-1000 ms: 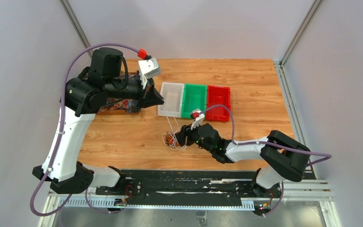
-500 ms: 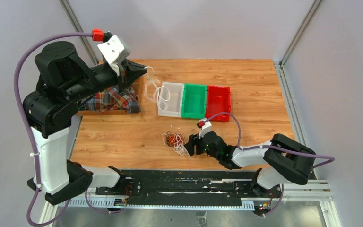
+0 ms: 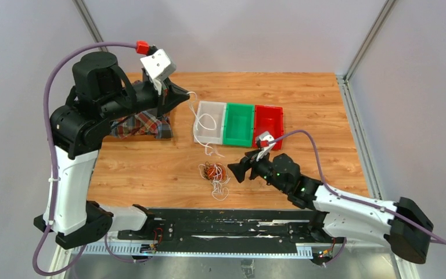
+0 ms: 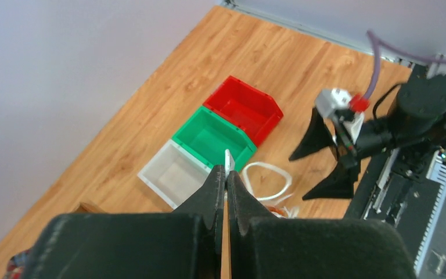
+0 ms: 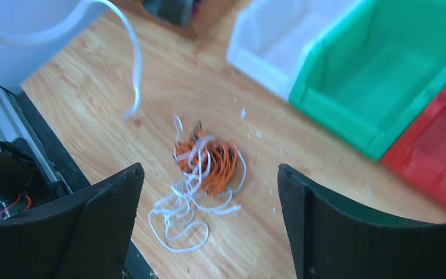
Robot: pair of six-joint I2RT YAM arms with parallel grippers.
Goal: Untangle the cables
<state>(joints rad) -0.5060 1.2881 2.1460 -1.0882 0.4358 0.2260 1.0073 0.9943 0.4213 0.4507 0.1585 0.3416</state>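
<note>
The cables form a small orange and white tangle (image 3: 212,172) on the wooden table (image 3: 313,99), with loose white loops (image 5: 177,224) trailing toward the near edge. My left gripper (image 3: 184,96) is raised over the table's left side, shut on the end of one white cable (image 3: 200,123). That cable hangs down in front of the white bin, clear of the table. In the left wrist view its flat white end (image 4: 229,159) sticks out past the shut left gripper (image 4: 226,172). My right gripper (image 3: 239,170) hovers open just right of the tangle (image 5: 212,161), holding nothing.
Three bins stand in a row behind the tangle: white (image 3: 210,123), green (image 3: 238,123), red (image 3: 269,125). A plaid cloth (image 3: 142,124) lies at the left under my left arm. A black rail (image 3: 220,224) runs along the near edge.
My left gripper rose from the white bin's front with the white cable, then settled slightly lower and rightward. My right gripper drew back from the tangle and opened wider.
</note>
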